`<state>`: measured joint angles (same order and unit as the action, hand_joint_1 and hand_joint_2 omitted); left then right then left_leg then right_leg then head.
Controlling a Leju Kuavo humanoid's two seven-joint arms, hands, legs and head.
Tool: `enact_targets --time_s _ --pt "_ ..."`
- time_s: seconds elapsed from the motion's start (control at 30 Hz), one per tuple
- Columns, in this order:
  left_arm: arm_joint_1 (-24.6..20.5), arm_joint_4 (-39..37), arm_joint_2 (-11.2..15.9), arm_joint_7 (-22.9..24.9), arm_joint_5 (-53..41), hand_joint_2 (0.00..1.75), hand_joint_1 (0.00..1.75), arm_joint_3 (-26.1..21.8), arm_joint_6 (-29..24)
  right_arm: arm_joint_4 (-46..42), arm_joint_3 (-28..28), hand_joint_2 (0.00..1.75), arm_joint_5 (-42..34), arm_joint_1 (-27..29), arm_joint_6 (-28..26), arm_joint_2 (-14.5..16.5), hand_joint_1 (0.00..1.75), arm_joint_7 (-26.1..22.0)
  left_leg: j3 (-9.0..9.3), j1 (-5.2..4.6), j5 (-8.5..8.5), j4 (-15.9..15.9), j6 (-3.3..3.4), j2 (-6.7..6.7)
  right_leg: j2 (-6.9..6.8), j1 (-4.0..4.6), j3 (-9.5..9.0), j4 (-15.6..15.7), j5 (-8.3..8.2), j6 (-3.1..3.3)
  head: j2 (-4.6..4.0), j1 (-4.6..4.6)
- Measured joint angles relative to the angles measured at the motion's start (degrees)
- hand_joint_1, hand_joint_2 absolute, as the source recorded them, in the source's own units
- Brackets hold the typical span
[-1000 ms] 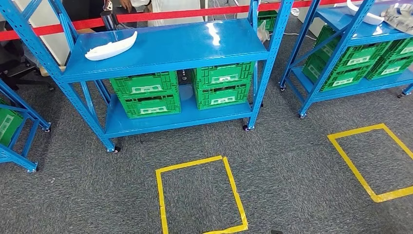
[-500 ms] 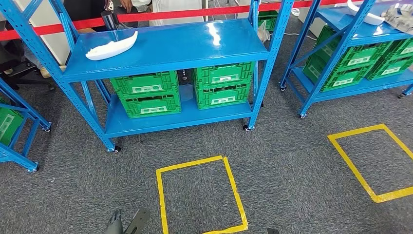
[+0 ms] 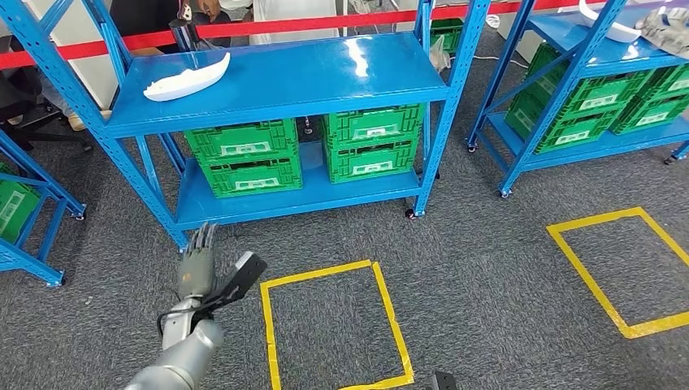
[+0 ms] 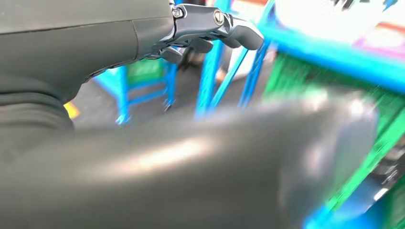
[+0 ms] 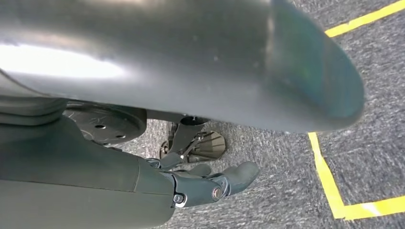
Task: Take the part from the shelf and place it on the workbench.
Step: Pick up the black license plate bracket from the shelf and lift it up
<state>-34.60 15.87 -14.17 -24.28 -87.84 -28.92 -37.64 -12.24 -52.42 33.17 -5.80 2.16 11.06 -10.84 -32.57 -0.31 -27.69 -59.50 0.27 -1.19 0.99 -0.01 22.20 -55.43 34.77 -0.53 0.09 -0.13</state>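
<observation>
The job has hardly begun. The white part [image 3: 187,77] lies on the top of the blue shelf [image 3: 325,81], near its left end, and no hand touches it. The left hand [image 3: 199,264] is low over the grey floor in front of the shelf, well apart from the part. Its fingers are spread and it holds nothing. The right hand [image 5: 210,183] hangs near the floor, beside a yellow tape line [image 5: 329,181], and it holds nothing too. Its fingers look loose, not closed tight.

What is left: reach up, grab the part, carry it and put it on the workbench.

Four green crates [image 3: 301,154] sit on the bottom board in two stacks. I cannot tell what is inside them.
</observation>
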Motion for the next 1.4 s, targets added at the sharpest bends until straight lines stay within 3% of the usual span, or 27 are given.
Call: enact_targets --time_s 0.47,0.6,0.8,1.0,1.4 --pt "-9.1 5.1 -1.8 -0.4 1.1 1.75 0.00 13.5 -1.8 0.0 -0.5 0.00 0.4 0.0 0.2 0.0 0.00 0.4 0.00 0.00 0.00 0.0 0.00 0.01 0.01 0.00 0.02 0.0 -0.01 -0.01 0.00 0.00" --pt "-10.3 5.7 -2.0 -0.6 2.6 0.00 0.00 15.8 0.2 0.0 -0.5 0.00 0.4 0.0 0.3 0.0 0.00 0.4 0.00 0.00 0.00 0.0 0.00 0.01 0.01 0.00 0.03 0.0 -0.01 -0.01 0.00 0.01" --pt "-10.8 7.3 -2.3 -1.8 8.8 0.00 0.00 19.2 3.9 0.0 -0.7 0.00 0.4 0.0 0.4 0.0 0.00 0.3 0.00 -0.01 0.00 0.0 0.00 0.01 0.01 0.00 0.03 0.0 -0.01 -0.01 0.00 0.00" --pt "-11.3 9.2 -2.3 0.0 13.4 0.00 0.00 23.3 5.5 0.0 -0.9 0.00 0.4 0.0 0.5 0.0 0.00 0.2 0.00 -0.01 0.00 0.0 0.00 0.01 0.01 0.00 0.03 0.0 -0.02 -0.02 0.00 0.00" --pt "-11.5 12.3 -0.6 4.3 21.6 0.00 0.00 30.8 4.9 0.0 -2.1 0.00 0.2 0.0 0.5 0.5 0.00 0.2 -0.13 -0.52 -0.24 0.0 0.37 0.01 0.04 -0.67 0.14 0.3 -0.06 -0.33 0.00 -0.01"
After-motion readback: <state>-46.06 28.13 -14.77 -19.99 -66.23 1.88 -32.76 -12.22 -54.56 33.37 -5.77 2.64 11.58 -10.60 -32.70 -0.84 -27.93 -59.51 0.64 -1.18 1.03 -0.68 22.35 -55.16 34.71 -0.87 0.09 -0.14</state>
